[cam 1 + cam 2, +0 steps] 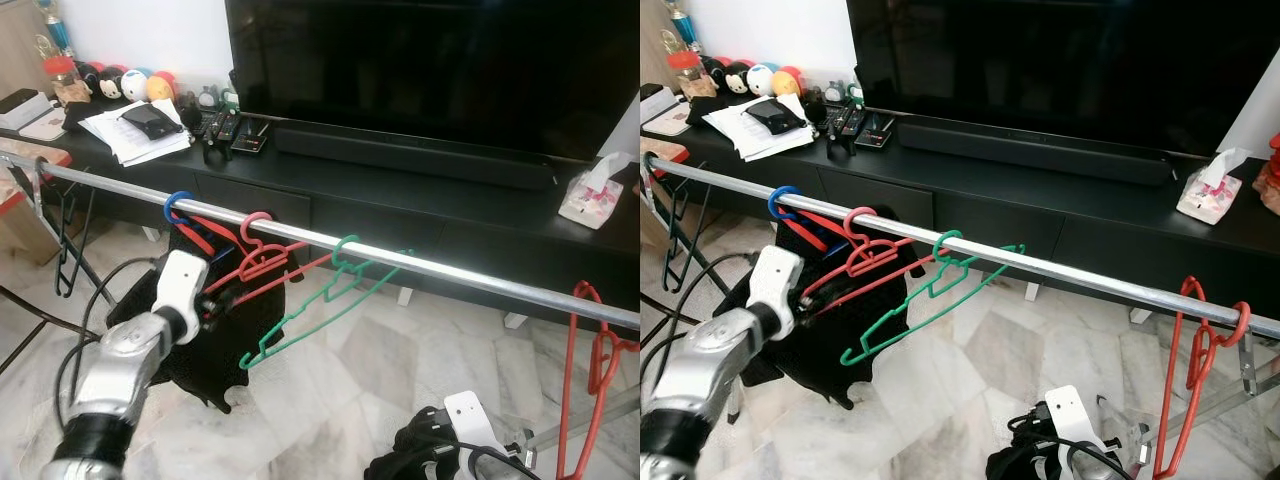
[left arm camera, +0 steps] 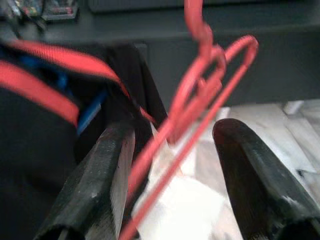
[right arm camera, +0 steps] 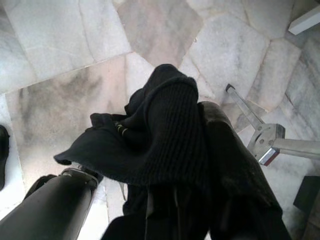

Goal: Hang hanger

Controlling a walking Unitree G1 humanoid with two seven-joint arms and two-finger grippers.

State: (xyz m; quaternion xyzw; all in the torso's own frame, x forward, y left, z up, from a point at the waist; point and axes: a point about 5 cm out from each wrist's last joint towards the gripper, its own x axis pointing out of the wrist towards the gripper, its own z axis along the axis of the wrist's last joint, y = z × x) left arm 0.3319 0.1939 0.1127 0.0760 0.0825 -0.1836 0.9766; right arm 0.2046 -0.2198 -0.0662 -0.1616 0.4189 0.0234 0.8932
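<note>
1. Three hangers were seen hooked side by side on the metal rail (image 1: 440, 268): a blue-hooked one (image 1: 178, 207), the red hanger (image 1: 262, 255) and a green hanger (image 1: 330, 300)
2. The left gripper (image 2: 170, 150) was raised to the red hanger, its fingers (image 2: 112, 165) spread with the hanger's wire between them
3. A black garment (image 3: 160, 130) was pinched in the right gripper (image 3: 150, 200), held low over the marble floor (image 3: 60, 45)
4. Another red hanger (image 1: 1195, 370) was hung far along the rail
</note>
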